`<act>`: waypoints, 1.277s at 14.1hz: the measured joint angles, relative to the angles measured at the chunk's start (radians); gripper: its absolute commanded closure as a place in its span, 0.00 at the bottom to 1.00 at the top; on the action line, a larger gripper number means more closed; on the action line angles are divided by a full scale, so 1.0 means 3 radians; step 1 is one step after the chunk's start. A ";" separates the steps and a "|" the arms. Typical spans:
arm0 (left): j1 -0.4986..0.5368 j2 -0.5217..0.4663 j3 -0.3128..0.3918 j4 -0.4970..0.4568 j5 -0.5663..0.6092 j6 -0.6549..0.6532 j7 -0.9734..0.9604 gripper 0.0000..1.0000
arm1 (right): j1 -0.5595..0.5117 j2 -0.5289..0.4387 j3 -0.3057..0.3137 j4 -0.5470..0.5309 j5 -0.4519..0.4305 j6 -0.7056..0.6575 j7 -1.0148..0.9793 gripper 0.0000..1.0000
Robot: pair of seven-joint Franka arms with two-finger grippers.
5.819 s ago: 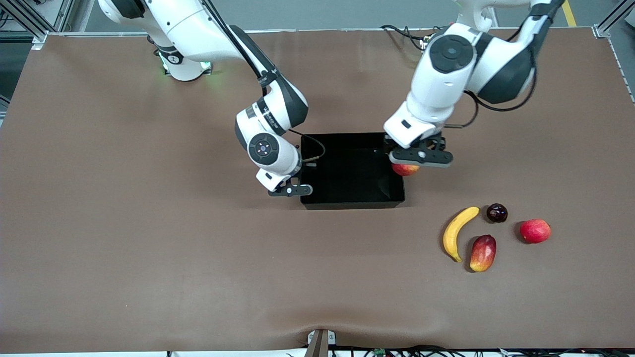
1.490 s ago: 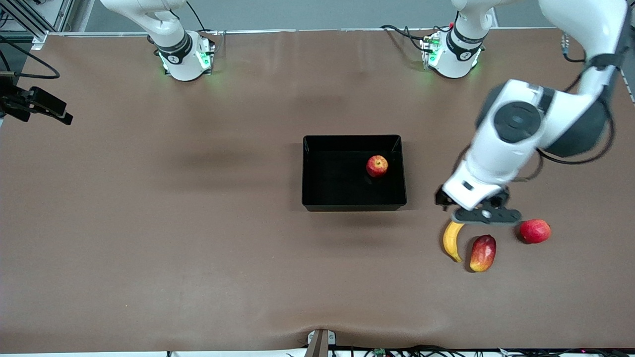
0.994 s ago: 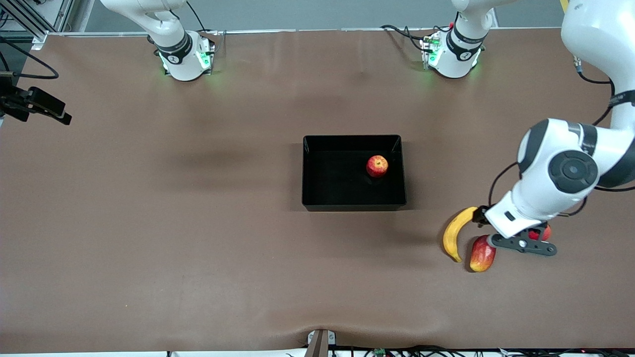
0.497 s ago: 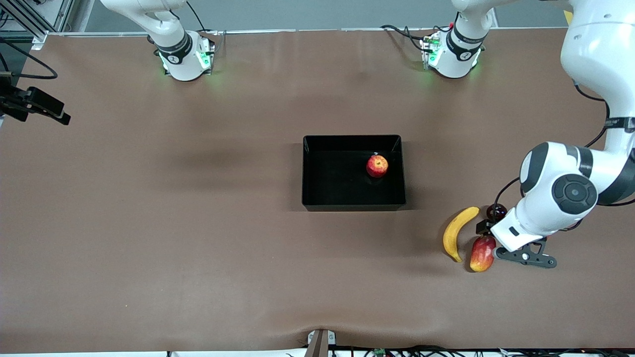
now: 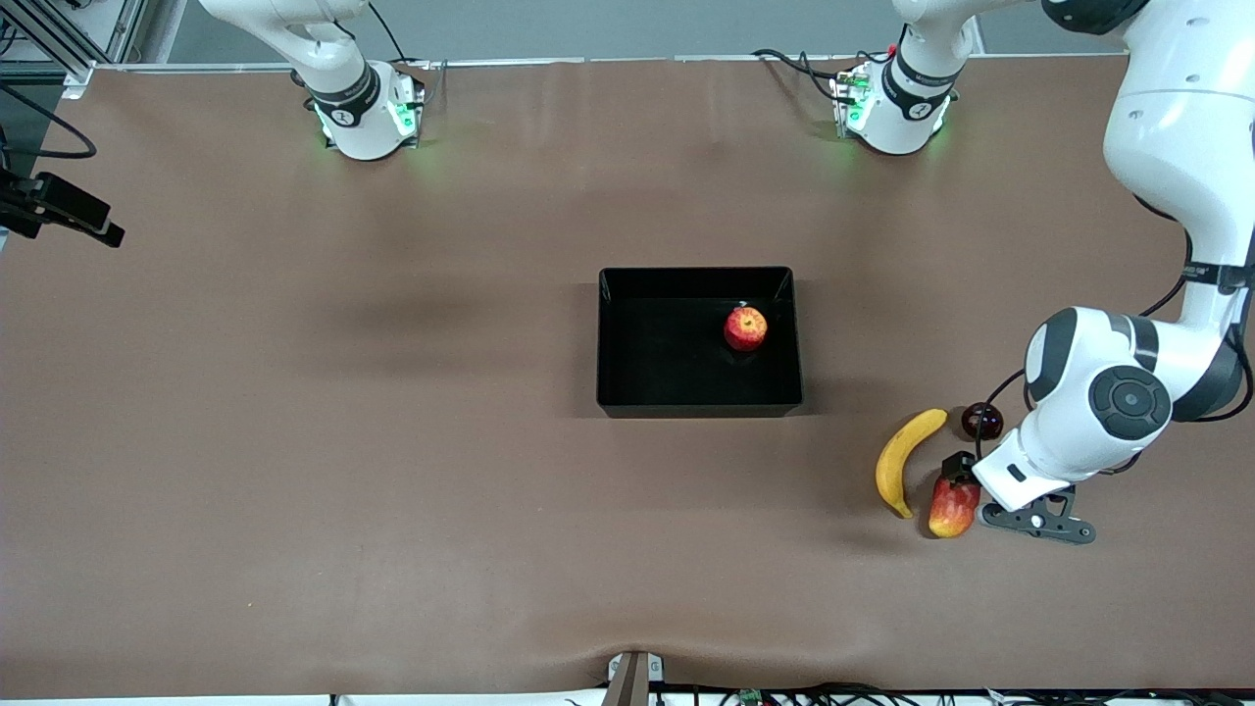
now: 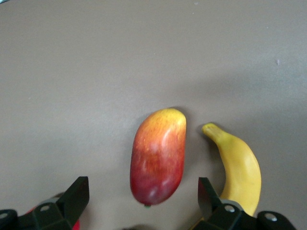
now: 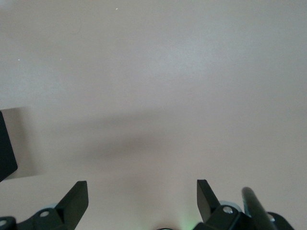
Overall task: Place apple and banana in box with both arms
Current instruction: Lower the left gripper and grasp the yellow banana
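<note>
One fruit is done: the apple lies in the box. My left gripper, fingers apart, has drifted past the banana over the mango; my right gripper waits open at the desk's edge.

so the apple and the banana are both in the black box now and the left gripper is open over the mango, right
Not quite: only the apple is in the black box. The front view shows the banana lying on the table beside the mango, toward the left arm's end. The left gripper is indeed open over the mango.
</note>
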 measured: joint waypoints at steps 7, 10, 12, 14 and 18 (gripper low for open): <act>0.0000 0.0259 0.0062 0.0013 0.0015 0.0250 0.0078 0.00 | 0.0000 0.0000 0.0004 0.0000 0.0000 -0.0001 -0.0001 0.00; 0.0001 0.0307 0.0121 0.0014 0.0015 0.0317 0.0151 0.00 | 0.0000 0.0000 0.0004 0.0000 0.0001 -0.0001 -0.0001 0.00; 0.0000 0.0360 0.0123 0.0014 0.0015 0.0362 0.0156 0.00 | 0.0000 0.0000 0.0004 0.0000 0.0001 -0.0001 -0.0001 0.00; 0.0000 0.0389 0.0123 0.0014 0.0015 0.0393 0.0156 0.00 | -0.0001 0.0000 0.0004 0.0000 0.0001 -0.0001 -0.0001 0.00; 0.0000 0.0367 0.0115 0.0052 0.0015 0.0401 0.0156 0.00 | -0.0001 0.0000 0.0004 0.0000 0.0001 -0.0001 -0.0001 0.00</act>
